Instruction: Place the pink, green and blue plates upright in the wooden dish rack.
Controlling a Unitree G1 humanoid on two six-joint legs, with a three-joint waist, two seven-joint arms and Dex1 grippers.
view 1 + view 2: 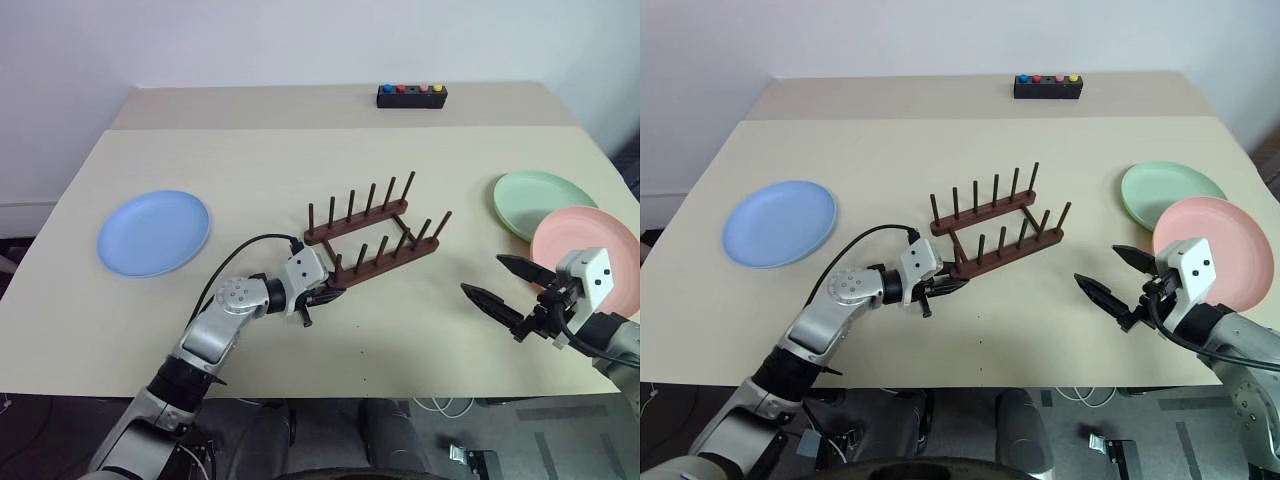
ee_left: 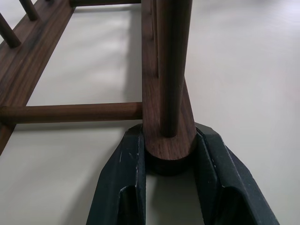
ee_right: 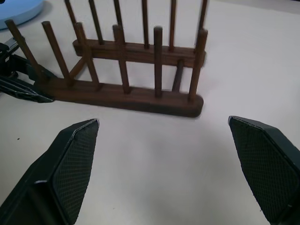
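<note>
The wooden dish rack [image 1: 375, 235] stands at the table's middle, its pegs bare. My left gripper [image 1: 322, 295] is at the rack's near-left end. In the left wrist view both black fingers [image 2: 124, 178] press the sides of the near rail's rounded end [image 2: 169, 145], so the gripper is shut on it. My right gripper [image 1: 497, 278] hovers open to the right of the rack, nothing between its fingers, with the rack [image 3: 126, 96] ahead of it. The blue plate [image 1: 153, 232] lies flat at the left. The green plate [image 1: 540, 198] and pink plate [image 1: 580, 228] lie flat at the right, pink overlapping green.
A small black box with coloured buttons [image 1: 411, 95] sits at the table's far edge. Bare beige tabletop [image 1: 250, 160] spreads between the blue plate and the rack and in front of the rack. The pink plate lies just behind my right gripper.
</note>
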